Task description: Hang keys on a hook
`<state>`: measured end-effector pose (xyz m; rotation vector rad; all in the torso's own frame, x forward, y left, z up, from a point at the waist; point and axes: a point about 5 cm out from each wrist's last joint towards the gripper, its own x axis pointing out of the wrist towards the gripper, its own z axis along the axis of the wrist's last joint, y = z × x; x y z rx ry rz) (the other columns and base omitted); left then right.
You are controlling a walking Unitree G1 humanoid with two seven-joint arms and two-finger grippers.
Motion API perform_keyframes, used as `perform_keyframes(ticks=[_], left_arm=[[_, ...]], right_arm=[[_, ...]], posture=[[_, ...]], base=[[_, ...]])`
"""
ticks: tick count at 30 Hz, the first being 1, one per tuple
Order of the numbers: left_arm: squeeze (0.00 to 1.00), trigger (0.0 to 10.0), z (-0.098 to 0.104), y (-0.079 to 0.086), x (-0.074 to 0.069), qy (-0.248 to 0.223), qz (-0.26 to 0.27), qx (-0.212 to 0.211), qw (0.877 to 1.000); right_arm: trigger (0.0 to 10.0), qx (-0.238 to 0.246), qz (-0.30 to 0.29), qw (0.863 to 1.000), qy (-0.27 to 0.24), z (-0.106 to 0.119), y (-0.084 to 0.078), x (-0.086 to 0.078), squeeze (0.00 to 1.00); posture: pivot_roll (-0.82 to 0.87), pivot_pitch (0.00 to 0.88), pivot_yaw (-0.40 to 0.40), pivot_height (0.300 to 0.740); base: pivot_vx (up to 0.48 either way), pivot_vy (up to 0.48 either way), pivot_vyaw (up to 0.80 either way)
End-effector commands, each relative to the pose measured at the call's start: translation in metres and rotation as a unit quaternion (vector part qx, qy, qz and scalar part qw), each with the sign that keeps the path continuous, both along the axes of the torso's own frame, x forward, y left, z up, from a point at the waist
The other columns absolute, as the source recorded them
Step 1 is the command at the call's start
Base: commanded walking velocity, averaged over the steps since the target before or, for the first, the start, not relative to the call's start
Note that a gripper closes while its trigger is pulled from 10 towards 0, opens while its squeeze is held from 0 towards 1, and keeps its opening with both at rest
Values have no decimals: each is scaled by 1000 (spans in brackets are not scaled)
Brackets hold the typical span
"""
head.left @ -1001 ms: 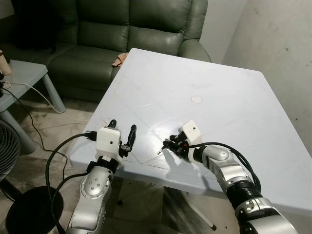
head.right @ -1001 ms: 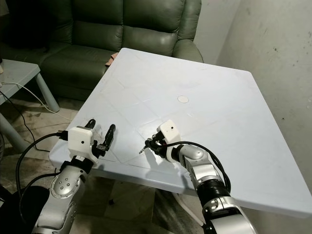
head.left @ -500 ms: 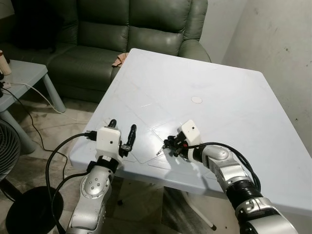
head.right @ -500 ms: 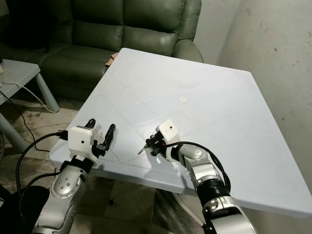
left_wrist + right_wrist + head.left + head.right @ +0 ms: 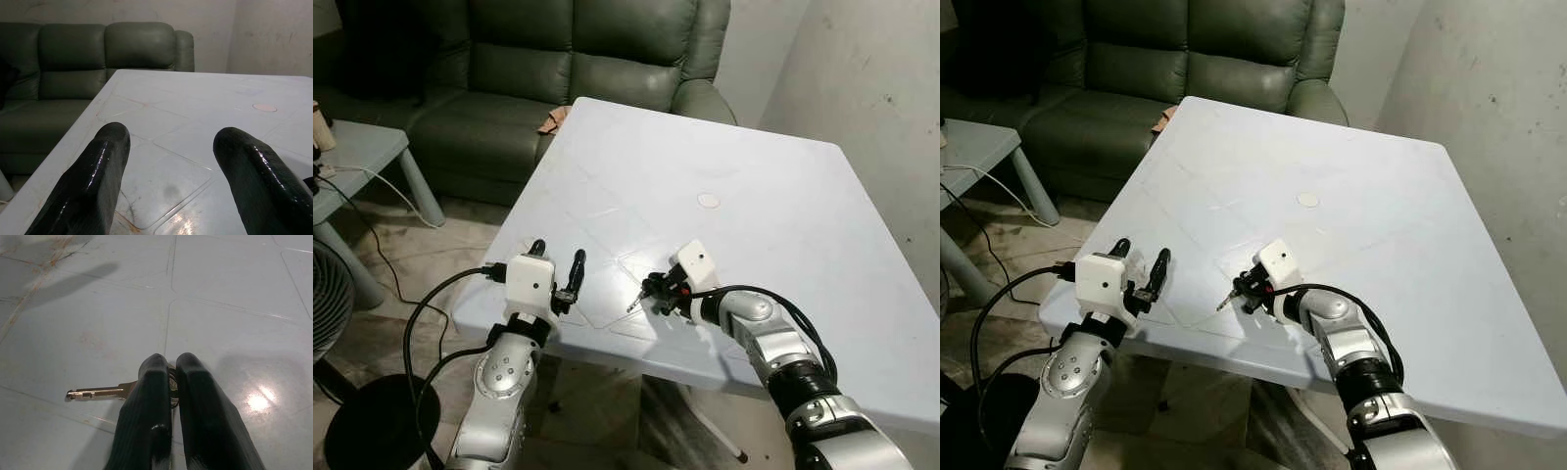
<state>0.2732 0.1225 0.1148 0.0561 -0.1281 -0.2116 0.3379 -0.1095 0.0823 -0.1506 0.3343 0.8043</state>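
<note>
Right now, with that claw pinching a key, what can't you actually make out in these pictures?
- The key's head and ring: in the right wrist view, the right claw's shut fingers cover them.
- How many keys there are: from the head camera the key is too small.
- Whether the key touches the white table: neither view settles it.
- The green sofa: cut off by the top edge.

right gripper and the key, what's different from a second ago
The right gripper, shut on the key, has held still over the white table, and the key's blade seems no higher off the top. No new grasp or release. The left gripper stays open at the table's near edge, and the small round disc has not moved.
</note>
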Motion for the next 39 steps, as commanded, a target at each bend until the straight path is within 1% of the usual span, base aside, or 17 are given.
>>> perform_keyframes(ticks=[1, 14, 17, 18, 21, 23, 28, 30, 34, 35, 36, 39], left_arm=[[0, 10000, 5, -2, 2, -8, -5, 1, 1000], [0, 10000, 5, -2, 2, -9, -6, 0, 1000], [0, 10000, 6, -1, 2, -9, -2, -7, 1000], [0, 10000, 8, 1, 4, -10, 3, -13, 1000], [0, 10000, 9, 2, 5, -11, 8, -18, 1000], [0, 10000, 13, 9, 11, -15, 23, -32, 999], [0, 10000, 16, 12, 13, -17, 29, -40, 999], [0, 10000, 18, 17, 17, -20, 34, -36, 999], [0, 10000, 19, 17, 18, -20, 34, -37, 999], [0, 10000, 19, 19, 18, -22, 36, -35, 999], [0, 10000, 20, 22, 19, -23, 38, -33, 998], [0, 10000, 19, 22, 18, -21, 36, -31, 999]], right_arm=[[0, -1, 1, 1000, -2, 1, -4, 1, 0], [0, 17, 0, 1000, -15, 6, -5, 2, 0], [0, 52, -12, 998, -20, 13, -7, 6, 0], [0, 82, -28, 996, -24, 21, -8, 10, 0], [0, 105, -37, 993, -28, 26, -9, 13, 0], [0, 180, -43, 982, -41, 41, -10, 17, 0], [0, 193, -49, 978, -57, 47, -11, 19, 0], [0, 171, -43, 983, -45, 43, -11, 19, 0], [0, 171, -42, 983, -43, 43, -11, 19, 0], [10000, 161, -40, 985, -39, 39, -11, 17, 1000], [10000, 139, -36, 989, -32, 31, -11, 13, 1000], [10000, 110, -24, 993, -25, 24, -10, 9, 1000]], posture=[[-25, 0, -117, 740], [-24, 0, -115, 740], [-24, 0, -118, 740], [-24, 0, -118, 740], [-25, 0, -119, 740], [-26, 0, -119, 740], [-27, 0, -118, 740], [-28, 0, -117, 740], [-28, 0, -117, 740], [-35, 0, -113, 740], [-36, 0, -113, 740], [-37, 1, -113, 740]], base=[[0, 0, 0], [0, 0, 0], [0, 0, 0], [0, 0, 0], [0, 0, 0], [0, 0, 0], [0, 0, 0], [0, 0, 0], [0, 0, 0], [0, 0, 0], [0, 0, 0], [0, 0, 0]])
